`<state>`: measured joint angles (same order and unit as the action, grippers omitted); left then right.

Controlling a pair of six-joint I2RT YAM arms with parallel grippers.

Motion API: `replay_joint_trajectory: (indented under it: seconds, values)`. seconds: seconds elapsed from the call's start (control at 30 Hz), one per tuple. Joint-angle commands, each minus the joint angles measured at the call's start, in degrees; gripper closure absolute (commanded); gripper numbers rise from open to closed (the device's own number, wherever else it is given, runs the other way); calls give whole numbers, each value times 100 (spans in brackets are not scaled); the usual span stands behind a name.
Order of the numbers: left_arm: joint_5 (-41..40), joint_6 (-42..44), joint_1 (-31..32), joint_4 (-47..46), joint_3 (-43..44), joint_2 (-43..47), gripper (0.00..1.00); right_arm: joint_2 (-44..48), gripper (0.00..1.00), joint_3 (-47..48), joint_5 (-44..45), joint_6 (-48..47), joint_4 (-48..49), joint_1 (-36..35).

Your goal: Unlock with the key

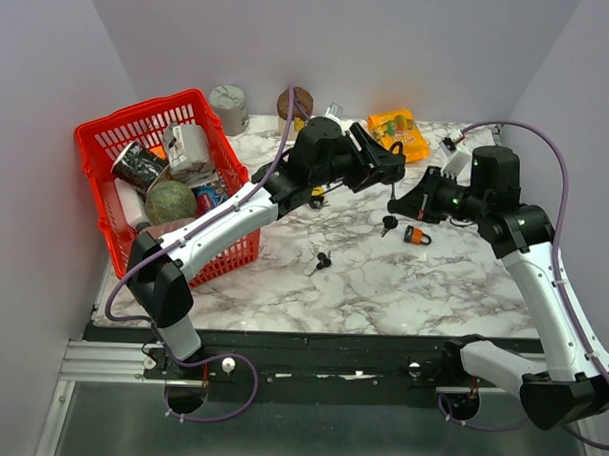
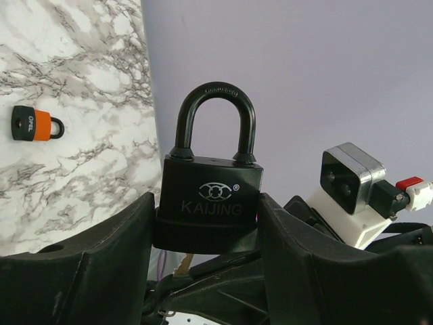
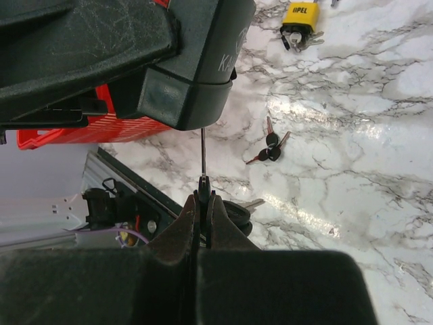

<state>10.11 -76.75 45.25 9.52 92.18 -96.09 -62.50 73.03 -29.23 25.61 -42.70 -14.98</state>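
My left gripper (image 1: 387, 167) is shut on a black KAIJING padlock (image 2: 210, 183) and holds it in the air above the table's middle, its shackle closed. In the left wrist view the left gripper (image 2: 206, 203) clamps the padlock's lower body. My right gripper (image 1: 399, 204) is shut on a key (image 3: 202, 152). The thin blade points straight up and its tip touches the padlock's underside (image 3: 193, 101). In the right wrist view the right gripper (image 3: 203, 198) pinches the key's head. Spare keys (image 3: 238, 214) hang from the same ring.
An orange padlock (image 1: 417, 235) lies on the marble below my right gripper, also in the left wrist view (image 2: 34, 126). A yellow padlock (image 3: 300, 17) and a key bunch (image 1: 321, 261) lie on the table. A red basket (image 1: 100, 131) full of items stands at left.
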Motion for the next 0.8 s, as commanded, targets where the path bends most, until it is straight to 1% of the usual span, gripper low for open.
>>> replay_joint_trajectory:
  seconds: [0.0, 0.53, 0.77]
  values:
    - [-88, -42, 54, -451, -68, 390, 100, -43, 99, 9, -21, 111, 244, -13]
    - [-35, -68, 71, -486, -51, 346, 100, -87, 99, 53, 93, 120, 332, -5]
    - [-35, -77, 89, -486, -60, 337, 100, -166, 99, 123, 278, 120, 288, -13]
